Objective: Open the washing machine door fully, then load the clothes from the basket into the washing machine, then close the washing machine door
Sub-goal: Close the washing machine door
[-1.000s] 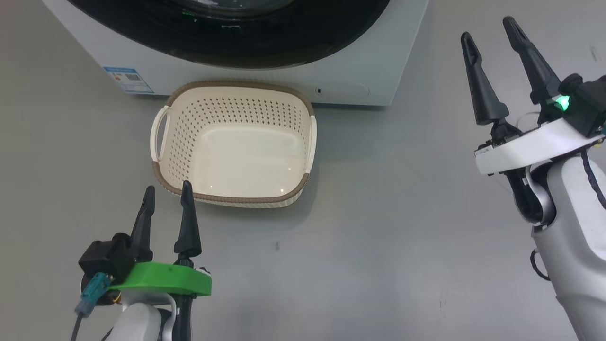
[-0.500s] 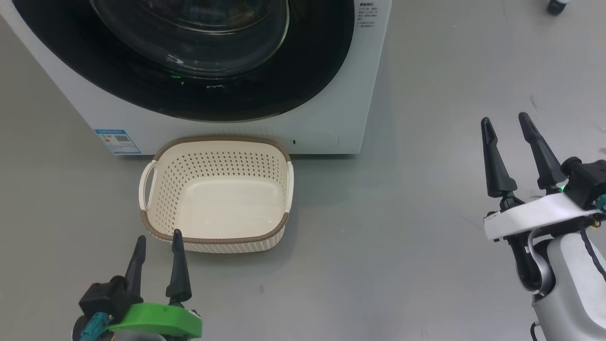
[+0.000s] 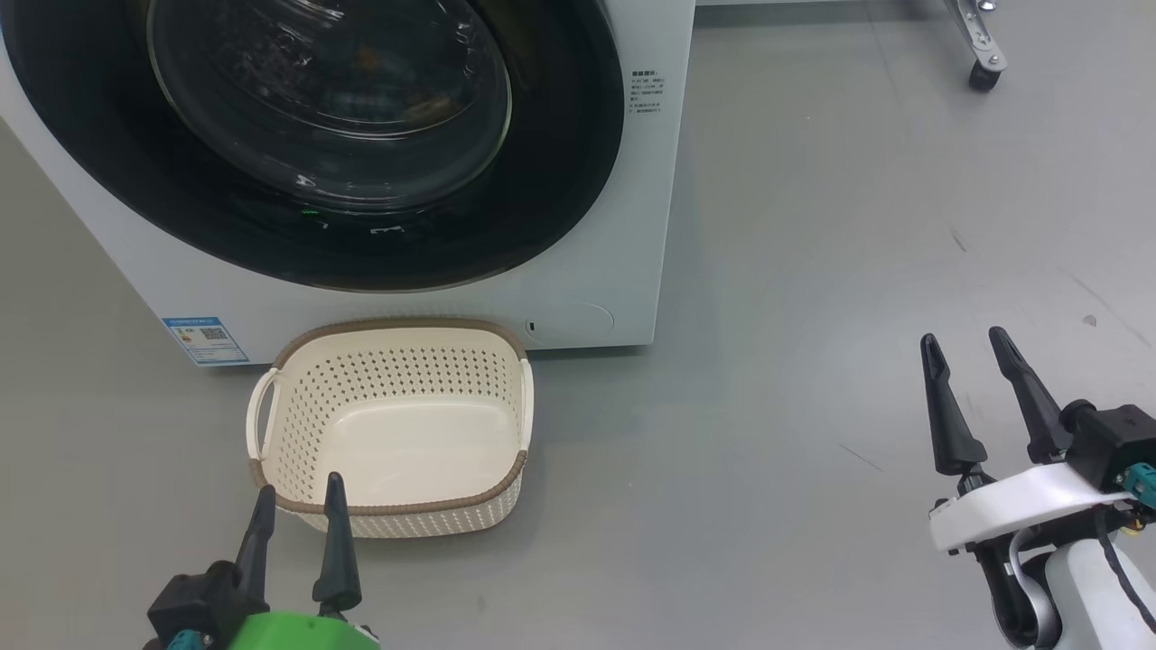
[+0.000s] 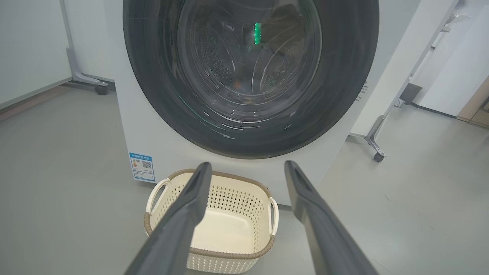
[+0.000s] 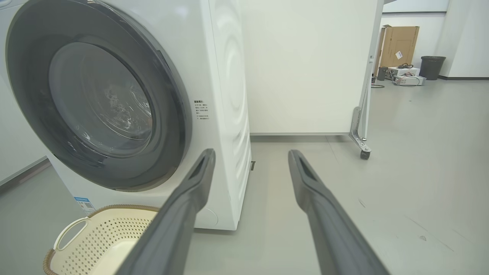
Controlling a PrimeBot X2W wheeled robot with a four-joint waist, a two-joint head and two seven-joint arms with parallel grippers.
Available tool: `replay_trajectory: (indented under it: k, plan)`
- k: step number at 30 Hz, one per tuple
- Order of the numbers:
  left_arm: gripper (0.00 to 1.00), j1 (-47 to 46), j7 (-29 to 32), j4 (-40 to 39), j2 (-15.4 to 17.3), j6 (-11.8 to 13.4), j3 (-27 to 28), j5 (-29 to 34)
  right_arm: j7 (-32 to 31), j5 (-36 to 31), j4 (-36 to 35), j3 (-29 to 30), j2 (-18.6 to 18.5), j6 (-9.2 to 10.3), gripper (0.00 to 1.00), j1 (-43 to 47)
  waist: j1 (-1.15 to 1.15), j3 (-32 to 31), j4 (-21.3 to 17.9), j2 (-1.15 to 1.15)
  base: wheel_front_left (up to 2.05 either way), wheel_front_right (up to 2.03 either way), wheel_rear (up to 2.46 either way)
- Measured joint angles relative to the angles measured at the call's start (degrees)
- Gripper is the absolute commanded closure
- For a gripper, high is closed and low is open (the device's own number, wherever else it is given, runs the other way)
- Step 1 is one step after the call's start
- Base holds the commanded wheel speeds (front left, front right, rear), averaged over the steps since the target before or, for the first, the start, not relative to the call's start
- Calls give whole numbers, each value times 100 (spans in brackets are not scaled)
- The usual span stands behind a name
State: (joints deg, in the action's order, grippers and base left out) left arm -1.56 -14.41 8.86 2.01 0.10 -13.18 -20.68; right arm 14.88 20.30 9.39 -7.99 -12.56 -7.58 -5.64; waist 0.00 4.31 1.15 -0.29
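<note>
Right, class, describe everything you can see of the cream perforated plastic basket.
The cream-white perforated plastic basket is rounded-rectangular, with a brown woven-look rim and a loop handle at each end. Its smooth bottom is bare; nothing lies inside. It stands upright on the grey floor, close before the white front-loading washing machine; whether they touch is unclear.

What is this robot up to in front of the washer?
Nothing is being handled at this moment. The robot faces a white washer whose round door is shut. A basket sits empty on the floor just in front of it. The left gripper hangs open by the basket's near rim, and the right gripper is open off to the side above the floor. Neither holds anything. What is inside the washer cannot be made out through the dark door.
</note>
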Motion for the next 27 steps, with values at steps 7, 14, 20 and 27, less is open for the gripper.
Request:
replay_trajectory:
  k: [7,14,20,27]
  plan:
    - [0,123,0,-52,1,-1,20,10,0,-62,8,244,24,0,0,289,0,-104,-47,0,0,0,0]
    - [0,195,0,-100,2,-1,45,168,0,-116,23,438,156,0,0,453,0,-155,-59,0,0,0,0]
    - [0,246,0,-115,2,-1,92,191,0,-174,21,548,223,0,0,653,0,-211,-71,0,0,0,0]
    - [0,340,0,-148,3,-1,135,226,-1,-219,8,599,281,0,0,779,0,-232,-68,0,0,0,0]
